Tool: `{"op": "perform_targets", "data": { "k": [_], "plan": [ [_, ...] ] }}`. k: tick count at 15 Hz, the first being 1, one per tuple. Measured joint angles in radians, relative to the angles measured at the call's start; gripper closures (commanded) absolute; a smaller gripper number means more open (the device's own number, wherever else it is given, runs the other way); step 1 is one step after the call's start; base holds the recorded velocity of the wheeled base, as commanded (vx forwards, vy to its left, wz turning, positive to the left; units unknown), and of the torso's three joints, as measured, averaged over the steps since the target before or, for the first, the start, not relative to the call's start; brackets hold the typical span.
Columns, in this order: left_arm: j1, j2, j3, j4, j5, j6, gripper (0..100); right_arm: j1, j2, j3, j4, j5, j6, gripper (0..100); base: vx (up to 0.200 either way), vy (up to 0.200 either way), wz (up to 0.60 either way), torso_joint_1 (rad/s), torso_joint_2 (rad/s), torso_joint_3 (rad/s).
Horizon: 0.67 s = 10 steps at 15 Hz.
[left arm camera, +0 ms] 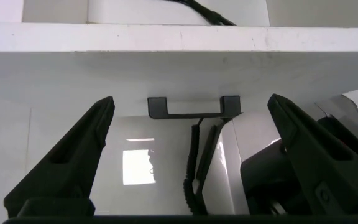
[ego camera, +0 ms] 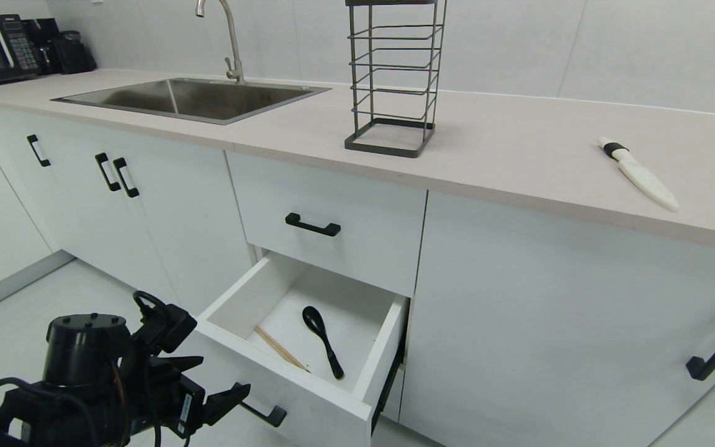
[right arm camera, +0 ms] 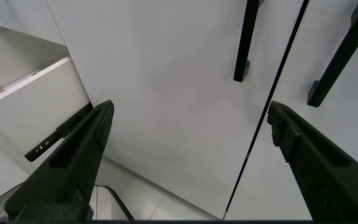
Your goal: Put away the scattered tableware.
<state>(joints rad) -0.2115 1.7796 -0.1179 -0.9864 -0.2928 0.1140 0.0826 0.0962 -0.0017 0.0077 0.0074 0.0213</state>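
Left gripper (ego camera: 226,374), fingers spread wide and empty, faces the open drawer (ego camera: 308,397) and its handle (left arm camera: 193,106), the bar lying crosswise just ahead.

I find the open drawer (ego camera: 357,310) under the desk (ego camera: 519,143). In the drawer, the spoon (ego camera: 322,340) lies right of the chopsticks (ego camera: 280,347). On the desk, the rack (ego camera: 393,81) stands above the drawer, the sink (ego camera: 190,98) to its upper left and the knife (ego camera: 638,173) to its upper right. My left tool (left arm camera: 191,99) sits before the drawer's handle (ego camera: 262,411).
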Motion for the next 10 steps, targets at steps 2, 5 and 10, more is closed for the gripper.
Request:
{"op": "perform_targets", "data": {
  "k": [2,5,10],
  "plan": [
    [0.0,0.02,-0.021,-0.001,0.0,0.0,0,0.0,0.0,0.0,0.0,0.0,0.0,0,0.0,0.0,0.0,0.0,0.0,0.0],
    [-0.003,0.044,-0.042,-0.003,0.0,0.001,0,0.0,0.0,0.0,0.0,0.0,0.0,0,0.0,0.0,0.0,0.0,0.0,0.0],
    [-0.006,0.094,-0.108,-0.008,0.0,-0.001,0,0.0,0.0,0.0,0.0,0.0,0.0,0,0.0,0.0,0.0,0.0,0.0,0.0]
  ]
}}
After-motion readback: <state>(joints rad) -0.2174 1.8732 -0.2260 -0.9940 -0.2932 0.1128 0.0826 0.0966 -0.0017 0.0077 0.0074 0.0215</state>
